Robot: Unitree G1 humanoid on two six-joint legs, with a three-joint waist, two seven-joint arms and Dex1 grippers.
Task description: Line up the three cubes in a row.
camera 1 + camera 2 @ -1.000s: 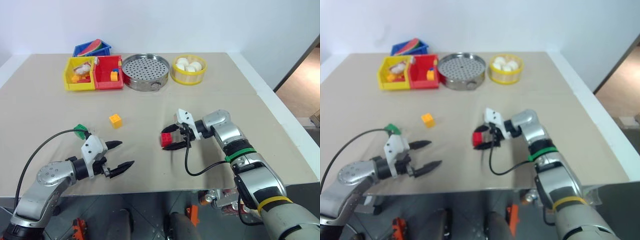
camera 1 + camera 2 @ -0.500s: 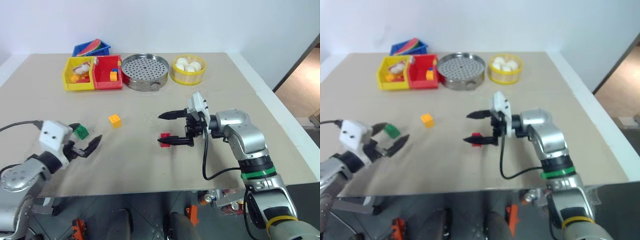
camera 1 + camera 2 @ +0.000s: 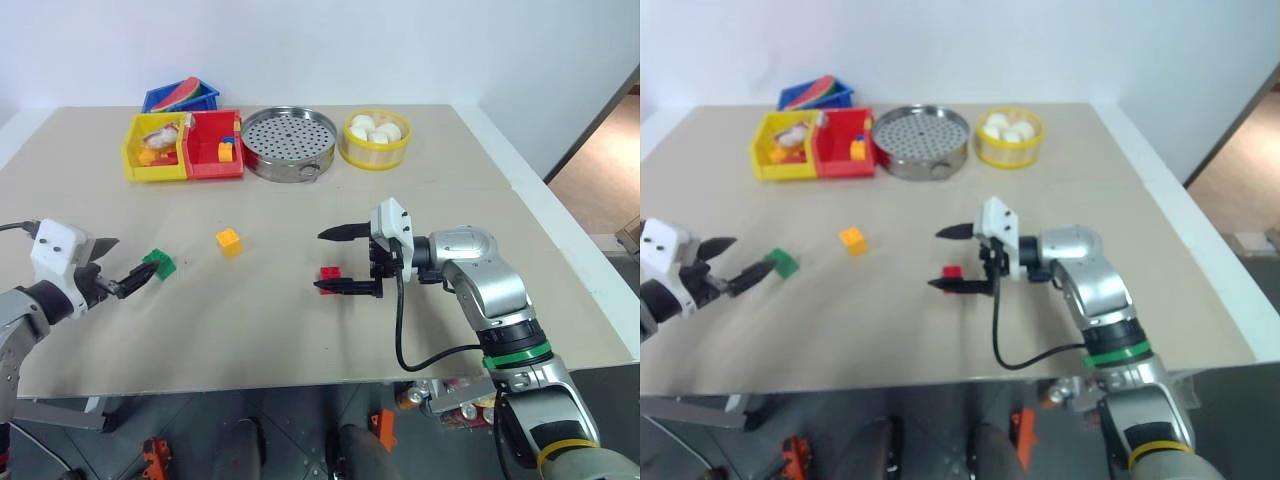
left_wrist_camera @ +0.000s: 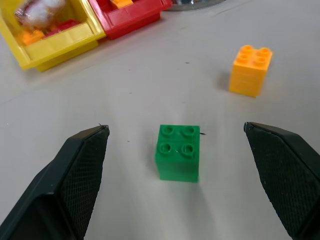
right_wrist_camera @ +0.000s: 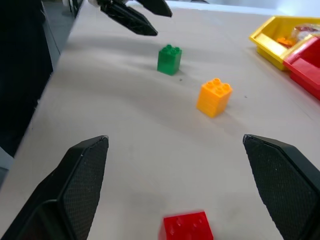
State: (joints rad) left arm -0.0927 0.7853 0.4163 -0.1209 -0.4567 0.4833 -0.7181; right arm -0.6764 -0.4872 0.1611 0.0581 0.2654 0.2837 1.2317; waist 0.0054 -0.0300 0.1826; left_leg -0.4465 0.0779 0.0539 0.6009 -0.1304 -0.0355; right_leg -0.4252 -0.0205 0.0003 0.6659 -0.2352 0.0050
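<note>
The three cubes lay apart on the tabletop (image 3: 450, 180). The green cube (image 3: 158, 264) stood just in front of the left end effector (image 3: 113, 262), whose fingers were wide open and held nothing. The yellow-orange cube (image 3: 229, 241) was near it, toward the middle. The red cube (image 3: 331, 274) sat between the widely opened, empty fingers of the right end effector (image 3: 338, 260).
</note>
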